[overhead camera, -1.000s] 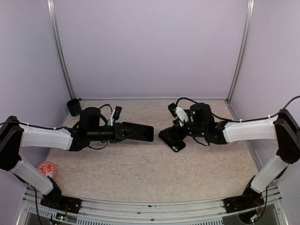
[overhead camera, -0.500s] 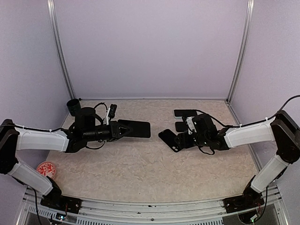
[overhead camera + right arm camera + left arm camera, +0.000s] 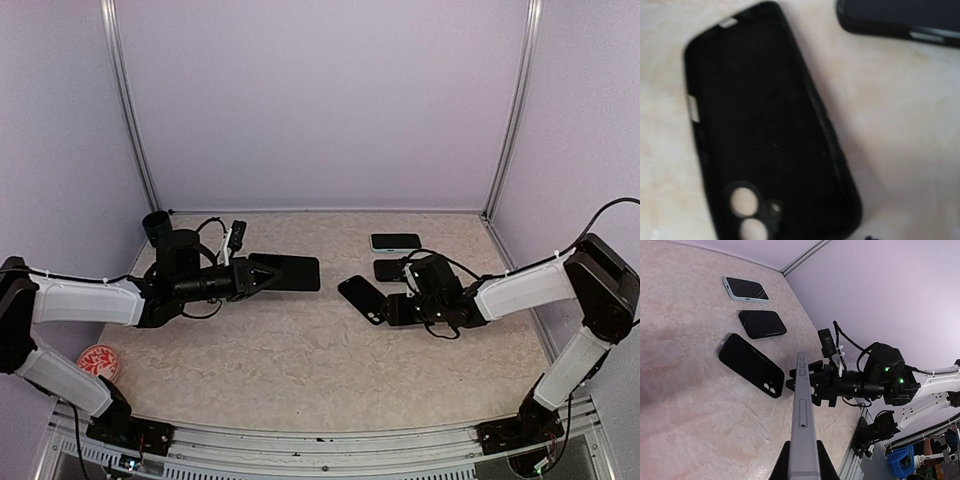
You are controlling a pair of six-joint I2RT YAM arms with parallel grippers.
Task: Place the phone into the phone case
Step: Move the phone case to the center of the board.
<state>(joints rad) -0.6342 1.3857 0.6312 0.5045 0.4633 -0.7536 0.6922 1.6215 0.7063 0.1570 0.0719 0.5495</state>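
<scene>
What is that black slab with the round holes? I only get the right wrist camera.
Observer: A phone case, lying flat mid-table just ahead of the right arm.
Operator: Where's its phone?
Observer: The left gripper holds the phone by one end, left of the case.
Operator: Any other phones?
Observer: Two lie behind the case: a black phone and a light-rimmed phone.
</scene>
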